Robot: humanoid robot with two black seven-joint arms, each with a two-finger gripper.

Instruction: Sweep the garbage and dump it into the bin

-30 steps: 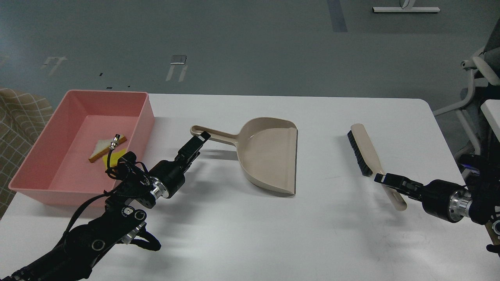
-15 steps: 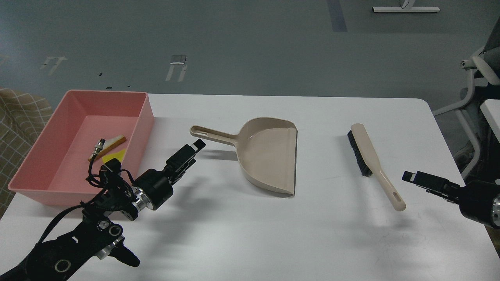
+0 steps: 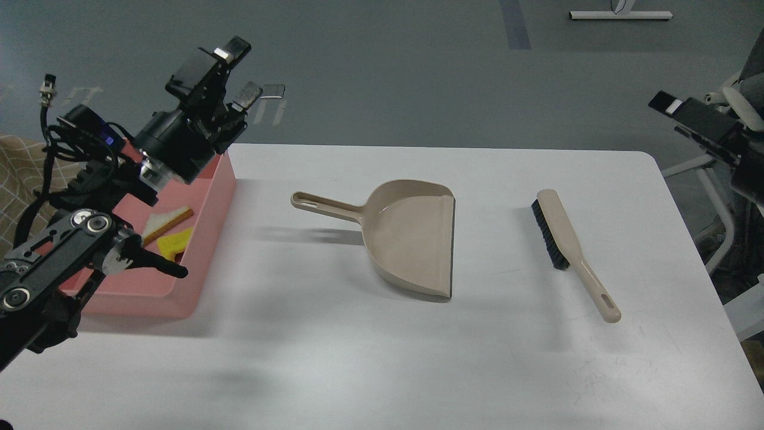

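Observation:
The pink bin (image 3: 200, 263) stands at the table's left, largely hidden behind my left arm. In it lie the white bread slice (image 3: 166, 220) with brown crust and the yellow sponge piece (image 3: 174, 243). My left gripper (image 3: 241, 70) is raised high above the bin's far right corner, open and empty. My right gripper (image 3: 667, 103) is raised off the table's right edge and holds nothing; its fingers cannot be told apart.
A beige dustpan (image 3: 412, 239) lies empty at the table's middle, its handle pointing left. A beige brush (image 3: 564, 236) with black bristles lies right of it. A chair (image 3: 725, 143) stands off the table's right side.
Both arms have lifted up and away from the table: the left gripper from beside the dustpan handle to above the bin, the right gripper from the brush handle to the upper right.

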